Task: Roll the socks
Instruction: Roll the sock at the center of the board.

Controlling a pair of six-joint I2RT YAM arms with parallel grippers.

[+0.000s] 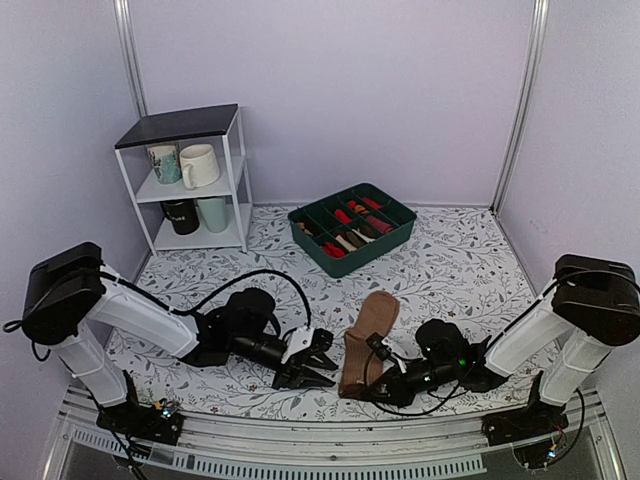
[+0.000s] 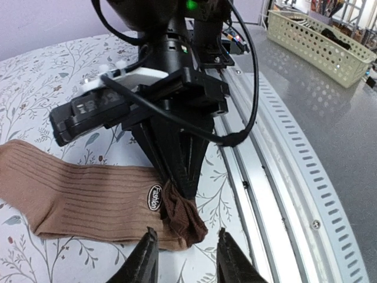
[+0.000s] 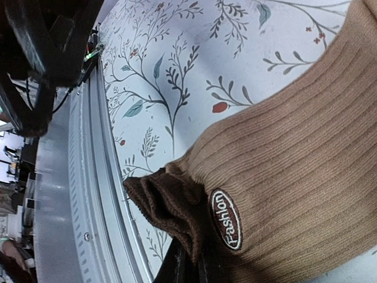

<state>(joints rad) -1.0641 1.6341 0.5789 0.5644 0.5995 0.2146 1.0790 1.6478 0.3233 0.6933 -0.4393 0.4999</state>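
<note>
The socks [image 1: 368,335] lie stretched out on the worktop [image 1: 460,265], near its front edge and slightly right of centre, running from front to back. Their near end sits between the two tools. The left tool [image 1: 325,368] lies just to the left of that end, and the right tool [image 1: 368,385] reaches in from the right and is clamped on it. Behind the socks, toward the back wall, stands a divided tray [image 1: 312,250] with rolled bundles [image 1: 345,218] in its compartments. In the back left corner stands a shelf rack [image 1: 180,125], with two mugs [image 1: 198,165] on its middle shelf and two more on the shelf below.
</note>
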